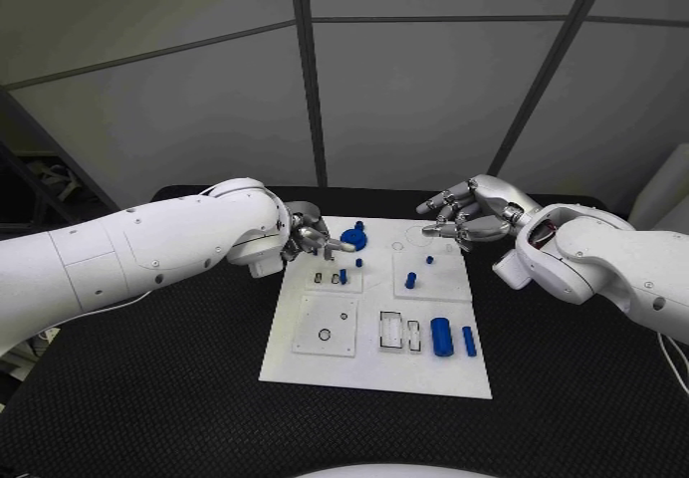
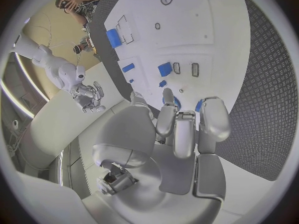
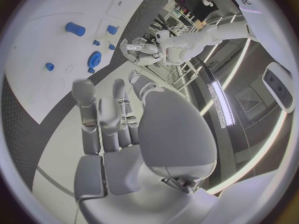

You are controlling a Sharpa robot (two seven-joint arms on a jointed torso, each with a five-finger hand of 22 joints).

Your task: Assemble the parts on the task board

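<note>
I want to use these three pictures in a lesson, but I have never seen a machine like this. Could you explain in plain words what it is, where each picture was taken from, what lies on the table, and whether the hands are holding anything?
This is a robot with two white arms, each ending in a silver, many-fingered hand. The square picture comes from a camera on the robot's head, looking down at a black table. The two round pictures come from fisheye cameras at the wrists, each looking out over that arm's own hand, so straight edges look bent.

On the table lies a white task board carrying small blue parts: a round blue disc at its far end and two blue cylinders lying flat near its right edge, among others.

The left hand reaches down beside the disc; the right hand hovers over the board's far right corner. Neither appears to hold anything.
</note>
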